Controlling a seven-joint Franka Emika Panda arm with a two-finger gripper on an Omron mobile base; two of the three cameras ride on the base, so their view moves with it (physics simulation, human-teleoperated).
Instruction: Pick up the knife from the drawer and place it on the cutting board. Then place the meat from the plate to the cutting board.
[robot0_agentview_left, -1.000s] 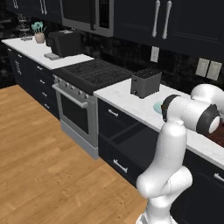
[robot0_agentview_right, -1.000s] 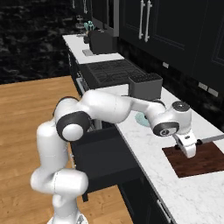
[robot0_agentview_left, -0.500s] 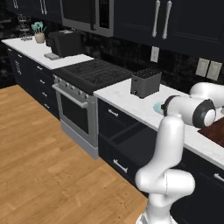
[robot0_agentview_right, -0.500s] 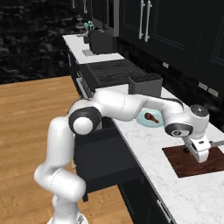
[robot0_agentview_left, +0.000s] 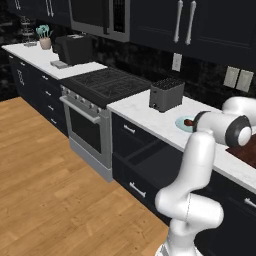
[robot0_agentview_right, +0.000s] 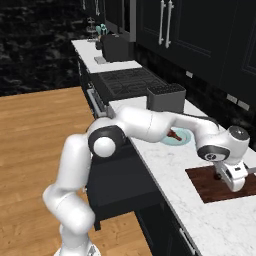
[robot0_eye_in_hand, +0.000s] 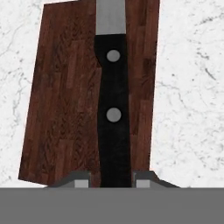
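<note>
My gripper (robot0_agentview_right: 233, 179) hangs low over the cutting board (robot0_agentview_right: 210, 186), shut on the knife (robot0_eye_in_hand: 113, 113). In the hand view the black handle with two silver rivets runs up between my fingertips (robot0_eye_in_hand: 80, 180), and its grey blade reaches past the far end of the reddish-brown cutting board (robot0_eye_in_hand: 61, 109). I cannot tell whether the knife touches the wood. The pale blue plate (robot0_agentview_right: 180, 140) lies left of the board with the meat (robot0_agentview_right: 172, 135) on it. The plate (robot0_agentview_left: 180, 123) and meat (robot0_agentview_left: 189, 121) also lie beside my arm. The drawer (robot0_agentview_left: 150, 161) stands pulled open below the counter.
A dark grey toaster (robot0_agentview_right: 166, 97) stands behind the plate on the white marble counter (robot0_agentview_right: 165, 165). The stove (robot0_agentview_left: 102, 82) is further left. The open drawer (robot0_agentview_right: 117, 182) juts out toward the wooden floor, beside my base.
My arm has shifted slightly with the knife over the cutting board, and the plate with the meat has come into sight.
</note>
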